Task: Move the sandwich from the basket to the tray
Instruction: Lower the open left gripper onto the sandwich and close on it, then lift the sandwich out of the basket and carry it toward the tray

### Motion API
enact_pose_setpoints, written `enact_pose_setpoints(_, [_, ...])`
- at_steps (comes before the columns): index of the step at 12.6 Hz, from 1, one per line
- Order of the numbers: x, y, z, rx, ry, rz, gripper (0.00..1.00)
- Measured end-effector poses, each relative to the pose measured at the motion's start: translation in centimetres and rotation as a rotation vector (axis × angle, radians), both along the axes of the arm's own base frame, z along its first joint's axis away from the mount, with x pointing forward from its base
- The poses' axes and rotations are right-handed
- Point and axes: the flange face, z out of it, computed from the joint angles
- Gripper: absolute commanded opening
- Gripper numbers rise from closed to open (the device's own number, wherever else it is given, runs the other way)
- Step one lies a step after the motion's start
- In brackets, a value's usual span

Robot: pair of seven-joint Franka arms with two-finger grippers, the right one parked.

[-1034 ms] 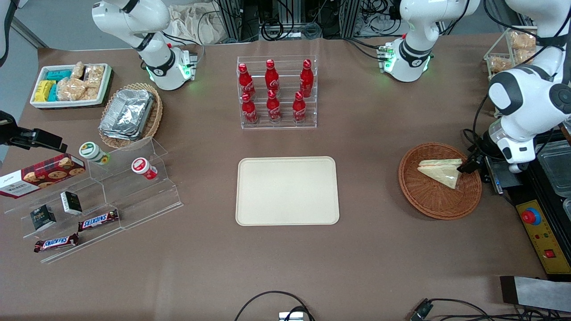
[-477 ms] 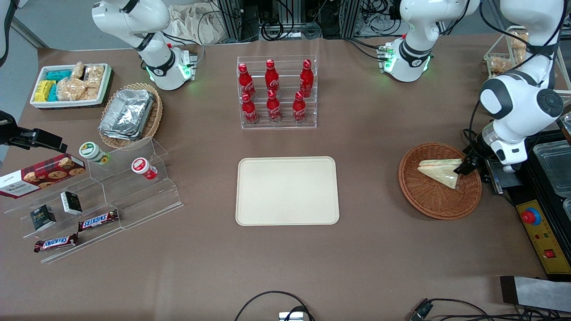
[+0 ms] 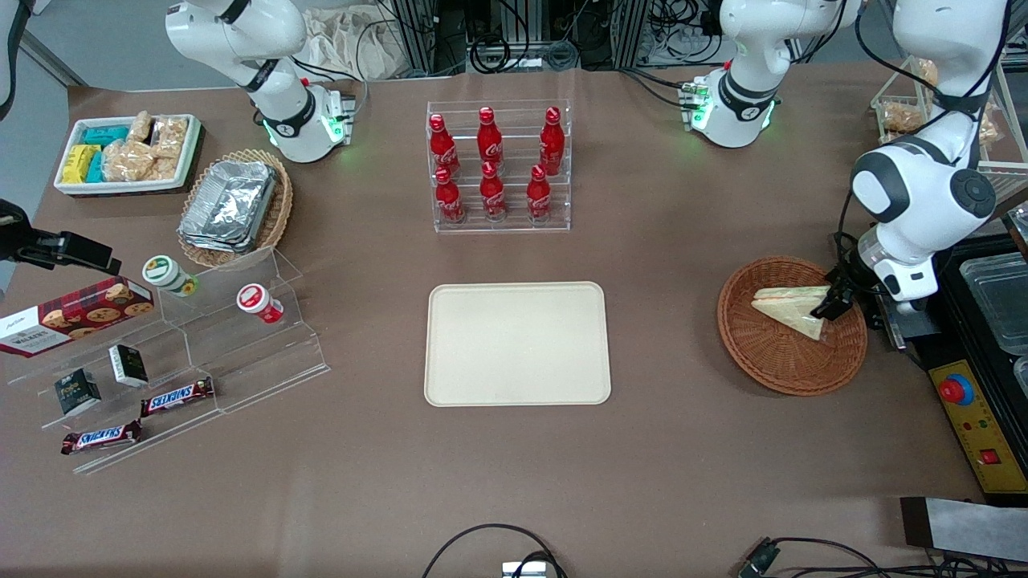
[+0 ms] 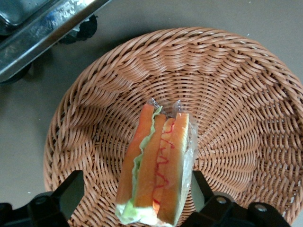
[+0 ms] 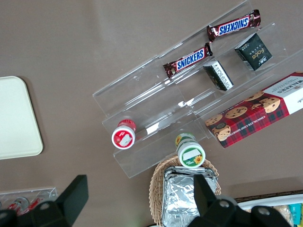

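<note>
The sandwich (image 3: 789,308), a wrapped white-bread wedge, lies in the round reddish-brown wicker basket (image 3: 771,376) toward the working arm's end of the table. My left gripper (image 3: 832,305) is low over the basket at the sandwich's cut end. In the left wrist view the cut edge of the sandwich (image 4: 156,172) shows orange, red and green filling against the basket (image 4: 236,94). The gripper (image 4: 135,191) is open, with its black fingers (image 4: 71,191) on either side of the sandwich, not clamped. The cream tray (image 3: 518,343) lies bare at the table's middle.
A clear rack of red bottles (image 3: 499,164) stands farther from the front camera than the tray. A yellow control box with a red button (image 3: 964,400) and a metal tray (image 4: 42,28) sit beside the basket. A stepped acrylic shelf (image 3: 241,369) with snacks lies toward the parked arm's end.
The left arm has shifted and its gripper has slid a little farther over the basket, toward the sandwich's cut end. The sandwich has not moved.
</note>
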Motion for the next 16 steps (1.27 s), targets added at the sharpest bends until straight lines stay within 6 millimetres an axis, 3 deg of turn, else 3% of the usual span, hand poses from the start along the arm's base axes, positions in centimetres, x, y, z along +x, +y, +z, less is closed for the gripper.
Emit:
enact_pose_setpoints(2, [0.0,-0.1,-0.2,0.0,0.002,-0.001,0.85])
enact_pose_setpoints(5, [0.1,-0.7,-0.3,-0.008,0.003,-0.002,0.24])
enact_pose_setpoints(6, [0.1,-0.8,-0.3,-0.009,0.003,-0.003,0.1])
enact_pose_setpoints(7, [0.1,-0.9,-0.3,-0.009,0.002,-0.005,0.03])
enact_pose_setpoints(13, [0.2,-1.1,-0.2,-0.006,-0.007,-0.037,0.01])
enact_pose_setpoints(16, [0.4,-1.4,1.2,-0.006,-0.024,-0.143,0.02])
